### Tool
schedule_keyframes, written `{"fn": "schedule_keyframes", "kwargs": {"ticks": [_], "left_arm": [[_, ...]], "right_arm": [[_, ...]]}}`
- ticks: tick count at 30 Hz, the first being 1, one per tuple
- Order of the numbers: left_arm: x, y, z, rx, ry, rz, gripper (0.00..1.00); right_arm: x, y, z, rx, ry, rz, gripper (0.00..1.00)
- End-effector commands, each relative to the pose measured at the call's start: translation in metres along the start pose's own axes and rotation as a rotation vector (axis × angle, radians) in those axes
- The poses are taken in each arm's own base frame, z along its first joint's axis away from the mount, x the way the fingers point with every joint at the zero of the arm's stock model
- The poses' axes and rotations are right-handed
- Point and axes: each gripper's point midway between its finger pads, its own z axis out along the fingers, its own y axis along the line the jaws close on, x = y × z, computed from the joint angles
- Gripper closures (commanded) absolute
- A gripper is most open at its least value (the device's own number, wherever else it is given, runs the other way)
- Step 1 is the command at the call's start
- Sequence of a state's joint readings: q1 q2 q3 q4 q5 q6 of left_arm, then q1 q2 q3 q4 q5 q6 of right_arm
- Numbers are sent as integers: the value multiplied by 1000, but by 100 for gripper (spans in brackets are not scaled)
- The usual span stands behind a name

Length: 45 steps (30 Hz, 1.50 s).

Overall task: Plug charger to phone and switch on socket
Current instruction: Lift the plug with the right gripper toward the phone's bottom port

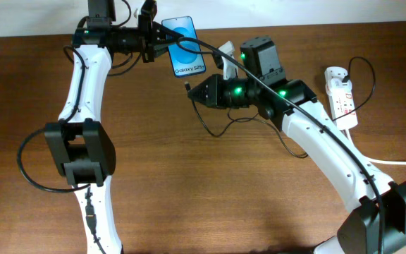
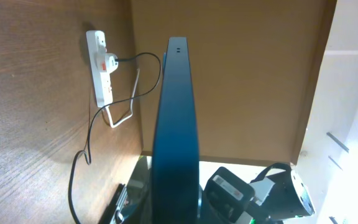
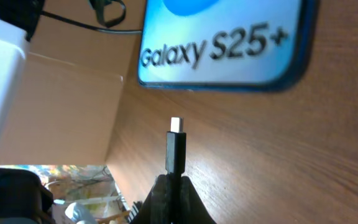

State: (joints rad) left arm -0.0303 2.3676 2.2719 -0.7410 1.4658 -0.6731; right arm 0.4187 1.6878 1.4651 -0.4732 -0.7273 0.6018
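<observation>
Jaws clamp phone (image 1: 184,44) and charger (image 3: 176,149) over the brown wood-grain table (image 1: 210,204).

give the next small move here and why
Probably ease the right fingers forward, bringing the charger's plug tip to the bottom edge of the phone: the tip is pinched, aimed at that edge, with a gap between, and the left fingers hold the phone.

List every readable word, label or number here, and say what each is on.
"Galaxy S25+": dark text on the phone screen, sharp in the right wrist view, smaller in the overhead view.
On the socket: red marks and faint print, too small to read.
Nothing else is legible.
</observation>
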Motion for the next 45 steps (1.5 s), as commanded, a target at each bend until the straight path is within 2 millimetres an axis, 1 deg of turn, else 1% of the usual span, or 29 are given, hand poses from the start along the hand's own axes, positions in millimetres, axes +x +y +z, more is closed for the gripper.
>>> {"fn": "schedule_keyframes", "kwargs": {"ticks": [1,3,5,6,9,10,11,12,14,16,18,24,34,45], "left_arm": [[2,-13,-7,25,6,45,100],[2,-14,-7,31,10,104,100],[5,-12,-5,30,14,113,100],[6,-12,-4,31,17,104,100],[10,-15,-4,52,34,96,100],[11,-14,-4,52,35,85,100],[11,-14,-4,52,36,81,100],[12,-16,-3,60,42,78,100],[15,-18,0,74,58,79,100],[19,-19,7,77,74,80,100],[21,-20,13,79,85,82,100],[25,-20,21,78,100,83,100],[27,-23,21,94,110,108,100],[29,-23,26,95,120,108,100]], "right_arm": [[0,14,-21,15,-28,-78,96],[4,24,-40,35,-48,-122,96],[11,32,-49,40,-57,-142,96],[15,32,-52,40,-66,-149,96],[24,19,-48,21,-100,-112,96],[26,18,-42,-29,-129,-116,96],[29,15,-38,-44,-138,-114,96],[32,7,-32,-49,-145,-104,96],[35,-2,-27,-47,-152,-87,96],[30,-2,-26,-57,-175,-107,96],[25,-6,-25,-39,-200,-87,96],[15,-8,-22,-41,-235,-85,96],[9,-14,-21,-10,-263,-76,96],[9,-15,-21,-11,-263,-73,96]]}}
